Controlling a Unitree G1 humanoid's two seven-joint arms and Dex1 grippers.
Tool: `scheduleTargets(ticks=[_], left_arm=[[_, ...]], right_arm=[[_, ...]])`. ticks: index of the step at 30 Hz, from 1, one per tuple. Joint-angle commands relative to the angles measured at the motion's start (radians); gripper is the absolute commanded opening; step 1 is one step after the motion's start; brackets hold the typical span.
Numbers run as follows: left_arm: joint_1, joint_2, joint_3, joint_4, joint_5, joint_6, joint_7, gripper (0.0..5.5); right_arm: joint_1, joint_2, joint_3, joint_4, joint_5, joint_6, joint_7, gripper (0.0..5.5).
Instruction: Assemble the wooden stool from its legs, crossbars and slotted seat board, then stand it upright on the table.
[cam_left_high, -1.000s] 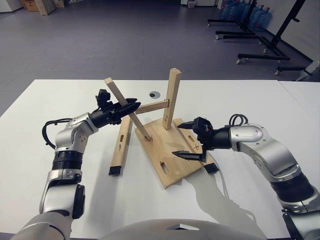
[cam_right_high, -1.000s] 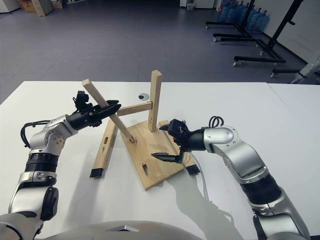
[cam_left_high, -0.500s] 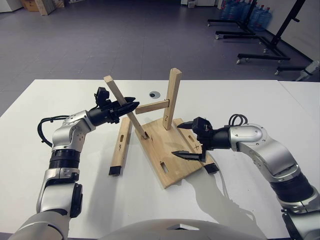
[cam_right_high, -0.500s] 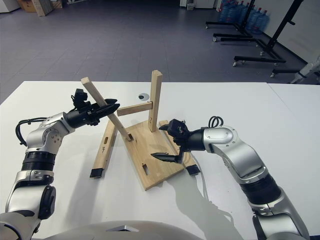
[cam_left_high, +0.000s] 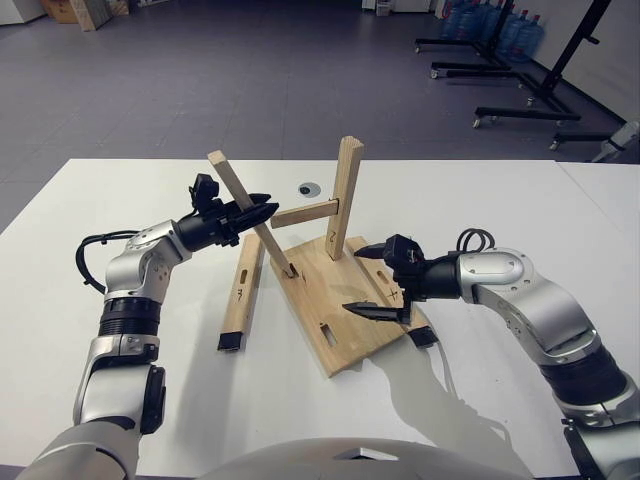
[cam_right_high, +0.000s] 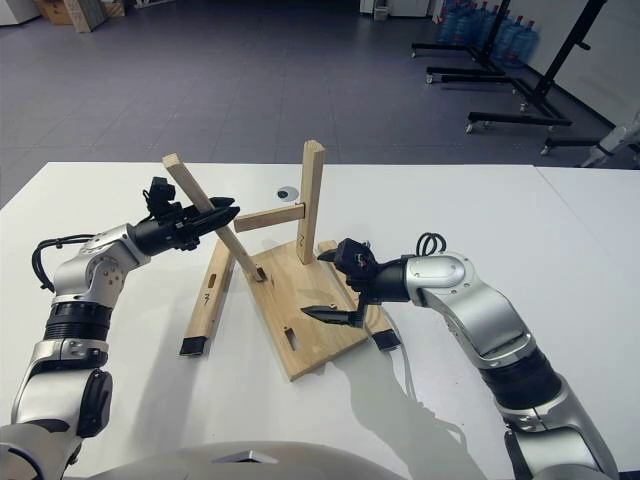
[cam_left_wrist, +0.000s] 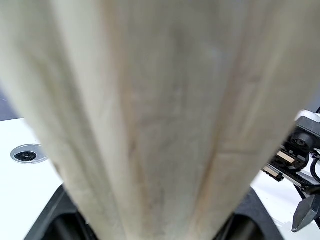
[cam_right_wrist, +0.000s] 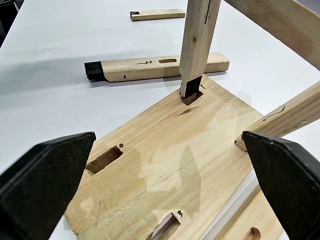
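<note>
Left end effector (cam_left_high: 266, 207) clamps slanted, square-edged pale wooden leg (cam_left_high: 229, 179).

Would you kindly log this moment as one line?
left gripper shut on slanted wooden leg; leg end in slotted wooden seat board; right gripper open above board

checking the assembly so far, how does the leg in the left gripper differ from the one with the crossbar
The tilted leg leans toward the robot's left; the crossbar leg stands nearly upright. The left gripper is shut on the tilted leg; nothing holds the crossbar leg. Both are pale wood with lower ends at the seat board.
</note>
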Motion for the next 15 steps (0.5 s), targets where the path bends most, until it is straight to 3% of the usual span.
scheduleTargets(ticks=[1, 15], left_arm=[[-0.045, -0.010, 0.023, 0.035, -0.015, 0.001, 0.010, 2.02], [-0.016, -0.009, 0.010, 0.052, 0.000, -0.007, -0.021, 2.02]], right_arm=[[0.003, 0.001, 0.004, -0.013, 0.004, 0.008, -0.004, 5.40], [0.001, 0.002, 0.005, -0.015, 0.004, 0.012, -0.003, 5.40]])
